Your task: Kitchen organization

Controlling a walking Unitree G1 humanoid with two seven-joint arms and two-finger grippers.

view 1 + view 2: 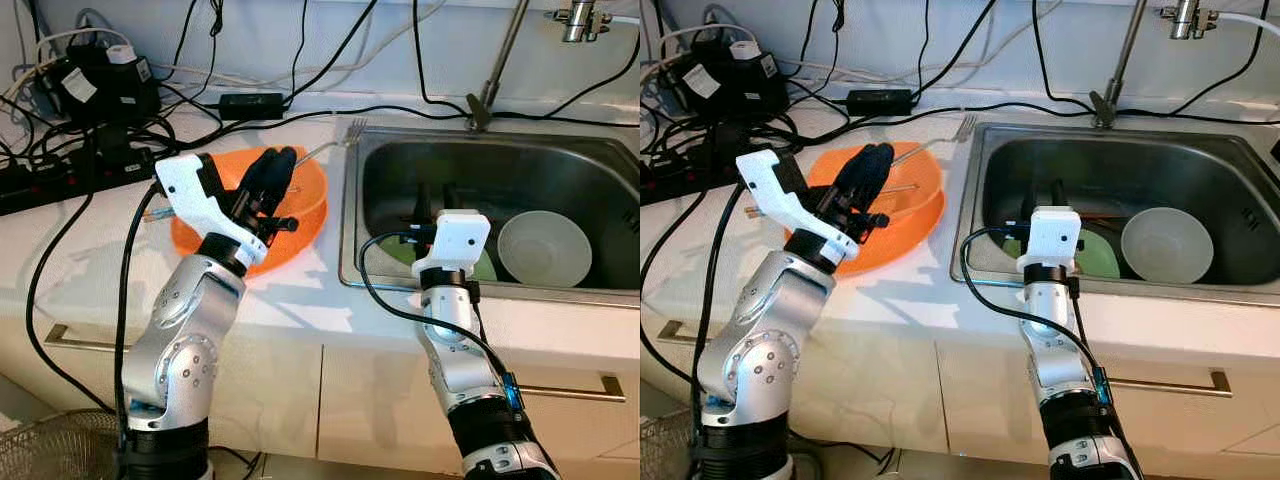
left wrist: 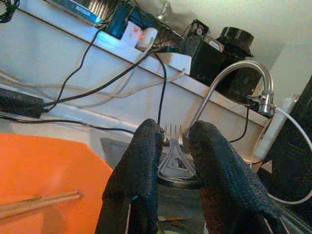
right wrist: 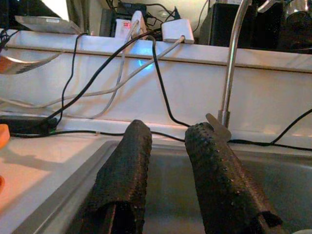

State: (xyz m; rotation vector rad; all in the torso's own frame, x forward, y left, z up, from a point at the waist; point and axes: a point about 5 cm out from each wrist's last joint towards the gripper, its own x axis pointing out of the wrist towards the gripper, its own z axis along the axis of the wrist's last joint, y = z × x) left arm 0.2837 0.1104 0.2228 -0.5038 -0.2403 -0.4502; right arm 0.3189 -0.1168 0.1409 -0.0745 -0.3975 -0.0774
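Over the counter's left part, my left gripper (image 1: 272,188) hangs above the orange plate (image 1: 308,205), which sits just beside the sink's (image 1: 380,150) left rim. Its fingers (image 2: 139,165) are closed on a fork (image 2: 174,146); the wrist view shows the tines poking out between the pads, pointing toward the sink. Chopsticks (image 2: 39,202) lie on the plate below.

Right gripper (image 3: 168,141) sits low at the sink's front left corner, fingers parted with a moderate gap, holding nothing. Behind it in the basin: a white bowl (image 1: 545,248) toward the right, a green dish (image 1: 1095,255) beside it, partly hidden by the wrist.

Judgement: step in hand is lifting the fork clear of the plate, probably to carry it across the rim to the sink. Task line is vague, so destination uncertain.

Notes for doing it well:
- Grip is near the handle's end, so the tines stick out far; move slowly and keep the wrist level.
- Raise clear of the plate's rim before moving sideways, or the plate may slide.
- Watch the black cables (image 1: 140,130) along the counter's back edge.
- Keep the right arm still, away from the left's path.
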